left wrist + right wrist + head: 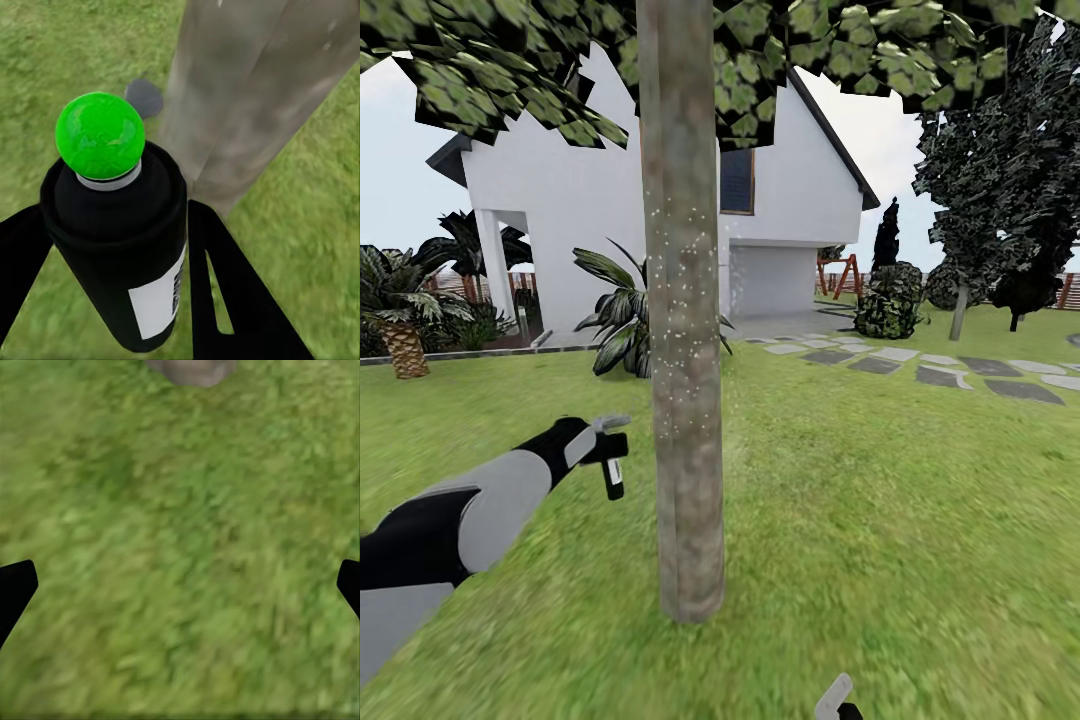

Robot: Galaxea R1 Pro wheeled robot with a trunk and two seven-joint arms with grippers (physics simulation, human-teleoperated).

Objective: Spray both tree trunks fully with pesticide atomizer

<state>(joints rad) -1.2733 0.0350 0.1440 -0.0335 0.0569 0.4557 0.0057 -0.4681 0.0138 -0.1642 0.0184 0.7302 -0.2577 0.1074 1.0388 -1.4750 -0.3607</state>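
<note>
The left arm reaches forward and slightly up over the lawn point(880, 520), its left gripper point(605, 450) closed around the pesticide atomizer point(120, 247) — a dark can with a white label and a green ball top point(99, 135) — held just beside the tree trunk point(682, 400). Pale specks dot the trunk's middle stretch. The right gripper point(180, 585) hangs over grass, fingers spread wide and empty (only their tips show at the frame edges). Trees stand on the lawn: the near one and two more far right. The near canopy point(510, 60) is cut off overhead — the white house point(800, 200) stands partly hidden behind the trunk.
</note>
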